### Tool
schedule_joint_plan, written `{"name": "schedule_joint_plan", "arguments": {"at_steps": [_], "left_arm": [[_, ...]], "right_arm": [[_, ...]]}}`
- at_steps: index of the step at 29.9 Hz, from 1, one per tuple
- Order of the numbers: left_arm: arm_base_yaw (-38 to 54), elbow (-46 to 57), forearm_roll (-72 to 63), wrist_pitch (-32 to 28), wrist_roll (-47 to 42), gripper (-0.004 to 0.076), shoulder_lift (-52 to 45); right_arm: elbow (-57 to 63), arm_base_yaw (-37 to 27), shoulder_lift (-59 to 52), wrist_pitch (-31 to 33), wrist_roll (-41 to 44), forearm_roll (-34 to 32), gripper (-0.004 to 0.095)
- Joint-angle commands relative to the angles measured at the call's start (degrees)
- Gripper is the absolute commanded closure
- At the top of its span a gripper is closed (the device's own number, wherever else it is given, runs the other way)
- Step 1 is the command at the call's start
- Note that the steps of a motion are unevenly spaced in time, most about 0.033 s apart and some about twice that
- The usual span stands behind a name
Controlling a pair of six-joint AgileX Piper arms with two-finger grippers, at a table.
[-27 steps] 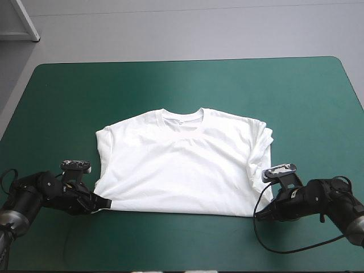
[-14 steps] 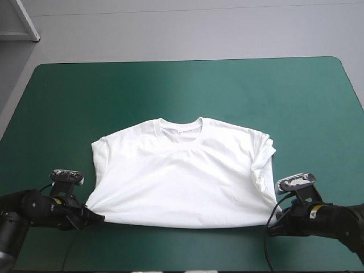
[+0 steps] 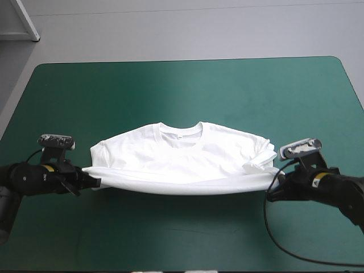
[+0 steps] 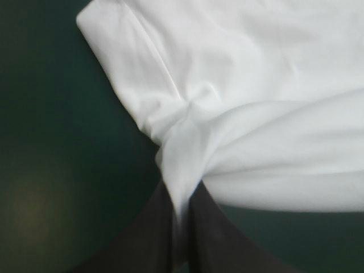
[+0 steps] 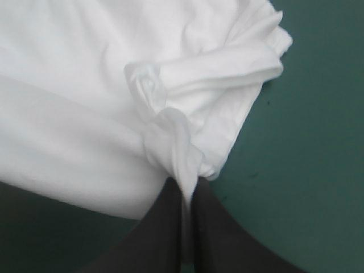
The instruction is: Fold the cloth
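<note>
- The left gripper has its 2 black fingers all but closed, with a pinch of the T-shirt bunched between them at its near left corner.
- The right gripper is likewise nearly closed, clamping the near right corner, with a rolled sleeve just ahead of its tips.
- Between the 2 grippers the near hem runs taut. It seems to hang clear of the teal-green cover, though that is hard to judge.
- Ahead of both grippers the rest of the T-shirt lies on the cover, collar farthest from them.

Bright even overhead light; T-shirt glares white; teal-green cover dark in wrist views
</note>
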Motion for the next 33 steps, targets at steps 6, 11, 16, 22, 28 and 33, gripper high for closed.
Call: {"name": "schedule_joint_plan", "arguments": {"at_steps": [6,11,16,22,28,33], "left_arm": [[-0.1,-14.1,0.6,-8.8,-0.7,0.0705,17.3],[-0.1,-22.5,-3.0,-9.1,1.3,0.0705,27.4],[-0.1,-27.3,-7.8,-8.7,4.6,0.0705,33.8],[-0.1,-28.2,-9.4,-10.2,6.0,0.0705,37.8],[-0.1,-28.2,-9.4,-12.8,6.1,0.0705,38.6],[-0.1,-28.2,-9.4,-15.5,6.4,0.0699,38.7]], "right_arm": [[-12.4,-0.7,19.7,-11.4,-3.5,-0.6,0.0922],[-19.3,-4.9,28.7,-12.7,-7.3,2.7,0.0922],[-25.0,-7.4,35.3,-11.7,-12.3,8.3,0.0922],[-28.8,-7.4,40.9,-12.4,-12.9,8.0,0.0922],[-30.7,-9.4,43.6,-12.8,-12.9,8.2,0.0921],[-31.0,-11.4,44.1,-12.5,-13.0,8.4,0.0854]]}}
